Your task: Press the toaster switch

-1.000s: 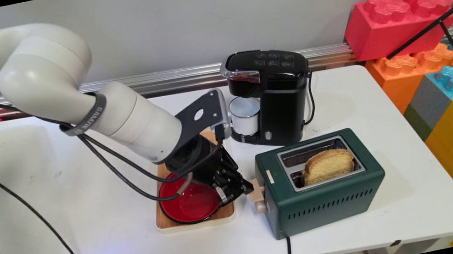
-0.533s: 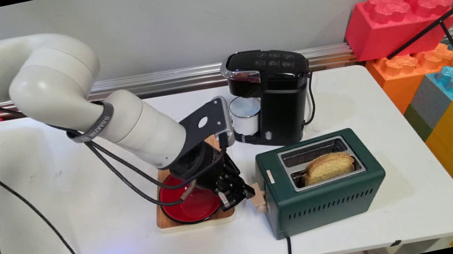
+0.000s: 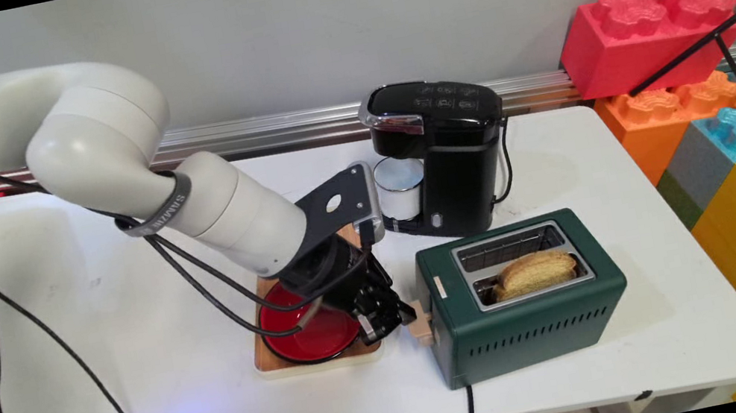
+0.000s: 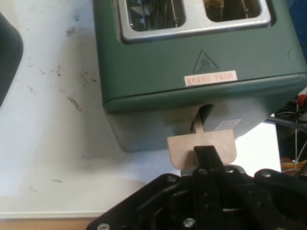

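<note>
A dark green toaster stands at the table's front middle, with a slice of toast low in its near slot. My gripper is shut, and its closed tips rest on top of the beige lever at the toaster's left end. In the hand view the lever juts from a slot in the toaster's end face, and my gripper sits right over its middle. The far slot is empty.
A red bowl lies on a wooden tray just left of the gripper, under the wrist. A black coffee machine with a white mug stands behind the toaster. Big toy bricks are stacked at right.
The gripper has gone down a little with the lever under it, and the toast has sunk deeper into its slot.
</note>
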{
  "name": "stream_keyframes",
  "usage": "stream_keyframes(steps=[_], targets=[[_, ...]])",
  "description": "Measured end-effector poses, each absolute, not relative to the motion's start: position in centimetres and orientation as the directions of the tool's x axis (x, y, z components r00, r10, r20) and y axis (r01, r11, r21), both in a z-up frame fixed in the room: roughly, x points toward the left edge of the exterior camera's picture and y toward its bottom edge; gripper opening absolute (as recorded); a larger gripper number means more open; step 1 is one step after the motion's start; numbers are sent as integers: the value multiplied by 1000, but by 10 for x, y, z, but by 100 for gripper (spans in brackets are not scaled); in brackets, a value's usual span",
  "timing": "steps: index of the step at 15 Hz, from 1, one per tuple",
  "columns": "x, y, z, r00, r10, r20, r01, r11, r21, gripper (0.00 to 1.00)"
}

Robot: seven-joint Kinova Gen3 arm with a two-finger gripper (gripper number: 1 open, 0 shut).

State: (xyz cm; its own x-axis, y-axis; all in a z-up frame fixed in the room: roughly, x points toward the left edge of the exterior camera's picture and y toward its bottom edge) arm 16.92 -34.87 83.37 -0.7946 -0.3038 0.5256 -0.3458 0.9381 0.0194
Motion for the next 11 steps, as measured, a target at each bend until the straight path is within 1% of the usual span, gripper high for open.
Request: stream_keyframes(steps=[11], targets=[[171, -349, 828, -800, -302, 519, -342, 940, 21, 0]])
